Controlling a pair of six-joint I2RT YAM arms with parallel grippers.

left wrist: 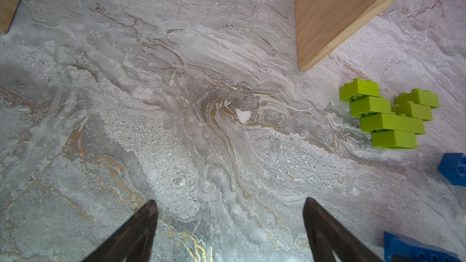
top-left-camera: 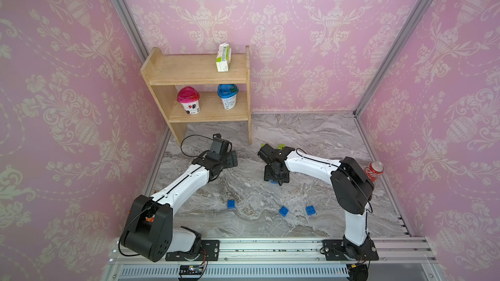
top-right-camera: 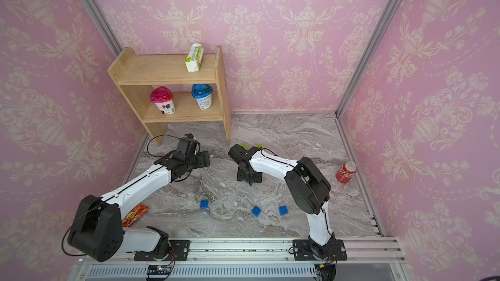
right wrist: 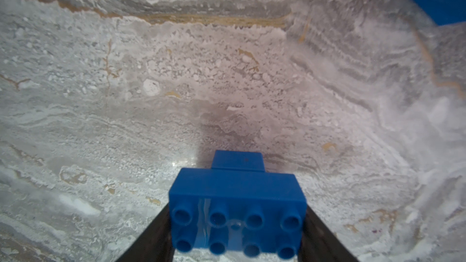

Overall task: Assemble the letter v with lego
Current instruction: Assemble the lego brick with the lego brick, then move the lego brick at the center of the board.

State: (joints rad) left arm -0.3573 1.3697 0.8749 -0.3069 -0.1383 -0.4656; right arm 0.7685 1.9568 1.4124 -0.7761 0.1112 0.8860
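Your desk (top-left-camera: 311,136) is grey marble, veined in white with thin tan and gold streaks. The walls (top-left-camera: 324,36) you look at are pink, printed with a cream damask of urns and leaves. The shelf (top-left-camera: 189,70) is pale bare wood. The carton (top-left-camera: 223,58) is white with green. The magenta-lidded cup (top-left-camera: 188,100) and the blue-lidded cup (top-left-camera: 227,95) both have white sides with small print. The can (top-left-camera: 374,171) is red with white lettering. The stacked lego (left wrist: 388,114) is lime green; the loose bricks (top-left-camera: 231,203) (top-left-camera: 283,211) (top-left-camera: 310,210) and the long brick (right wrist: 238,205) are blue. Your arms (top-left-camera: 186,182) are white with black joints.
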